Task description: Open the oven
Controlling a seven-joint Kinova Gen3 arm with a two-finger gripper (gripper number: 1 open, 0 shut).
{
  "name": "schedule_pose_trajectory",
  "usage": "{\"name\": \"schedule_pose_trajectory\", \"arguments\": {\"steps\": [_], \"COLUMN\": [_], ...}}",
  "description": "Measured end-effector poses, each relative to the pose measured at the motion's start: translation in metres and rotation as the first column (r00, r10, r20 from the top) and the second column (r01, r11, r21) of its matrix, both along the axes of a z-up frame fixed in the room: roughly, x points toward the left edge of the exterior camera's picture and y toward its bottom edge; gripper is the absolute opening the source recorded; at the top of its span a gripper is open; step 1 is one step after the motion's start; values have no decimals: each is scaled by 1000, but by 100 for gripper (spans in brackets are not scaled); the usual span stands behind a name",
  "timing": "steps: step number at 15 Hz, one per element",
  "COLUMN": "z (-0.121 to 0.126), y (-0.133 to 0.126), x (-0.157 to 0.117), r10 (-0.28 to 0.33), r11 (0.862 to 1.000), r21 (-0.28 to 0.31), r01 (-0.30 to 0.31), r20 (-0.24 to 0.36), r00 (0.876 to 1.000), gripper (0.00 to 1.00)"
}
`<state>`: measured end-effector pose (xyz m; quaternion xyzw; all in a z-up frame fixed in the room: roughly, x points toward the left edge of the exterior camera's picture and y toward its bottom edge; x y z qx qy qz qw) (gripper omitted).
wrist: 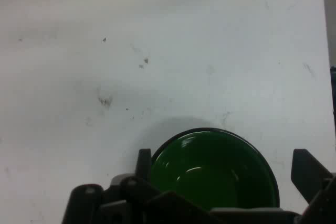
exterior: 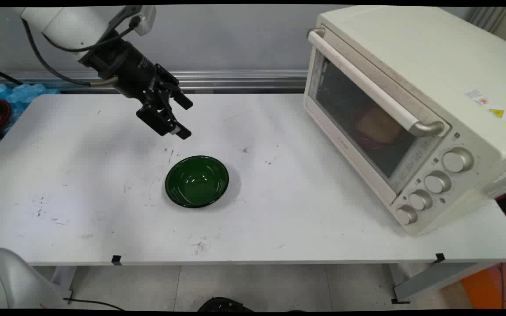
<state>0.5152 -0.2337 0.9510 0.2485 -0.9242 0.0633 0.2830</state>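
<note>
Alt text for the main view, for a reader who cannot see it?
A black gripper, fingers open, hangs above a white table, up and left of an empty green bowl. A cream toaster oven, door shut, stands at the table's right with a dish dimly visible inside.

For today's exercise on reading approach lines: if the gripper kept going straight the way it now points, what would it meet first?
Probably the green bowl. The open gripper hangs above the table, angled down toward the bowl, which sits between its fingers in the hand view. Depth is uncertain.
</note>
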Motion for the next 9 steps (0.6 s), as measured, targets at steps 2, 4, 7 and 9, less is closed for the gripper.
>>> {"name": "schedule_pose_trajectory", "arguments": {"steps": [2, 4, 7, 9], "z": [1, 3, 9, 15], "y": [0, -1, -4, -6], "x": [0, -1, -5, -11], "r10": [6, 15, 33, 53], "r11": [1000, 1000, 999, 999], "r21": [1, 1, -1, -2], "r01": [-6, -15, -33, -53], "r20": [-6, -14, -31, -45], "r00": [1000, 1000, 999, 998], "gripper": [100, 100, 100, 100]}}
